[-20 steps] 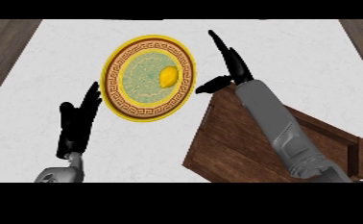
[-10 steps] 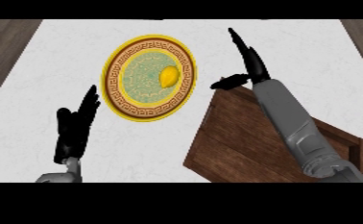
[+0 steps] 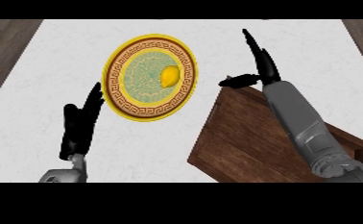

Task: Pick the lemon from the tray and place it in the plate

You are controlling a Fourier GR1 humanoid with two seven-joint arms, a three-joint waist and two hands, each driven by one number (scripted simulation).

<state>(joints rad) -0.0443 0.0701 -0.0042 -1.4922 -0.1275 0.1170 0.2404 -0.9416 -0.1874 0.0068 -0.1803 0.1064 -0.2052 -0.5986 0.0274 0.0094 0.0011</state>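
While my right hand (image 3: 261, 67) hangs wide by the tray's (image 3: 237, 143) twelve-o'clock corner, I see the lemon (image 3: 169, 76) in the plate (image 3: 120, 100), three o'clock of centre; my left hand (image 3: 78, 127) rests open at the plate's eight.

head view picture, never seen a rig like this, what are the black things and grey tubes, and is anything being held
This view looks steeply down from a humanoid robot's head onto a white counter. The grey tubes are its forearms, and the black shapes are its hands. The left hand rests open at the lower left, fingers up. The right hand is open too, near the far corner of a wooden tray. Neither hand holds anything. A yellow lemon lies in the ornate gold-rimmed plate between them.
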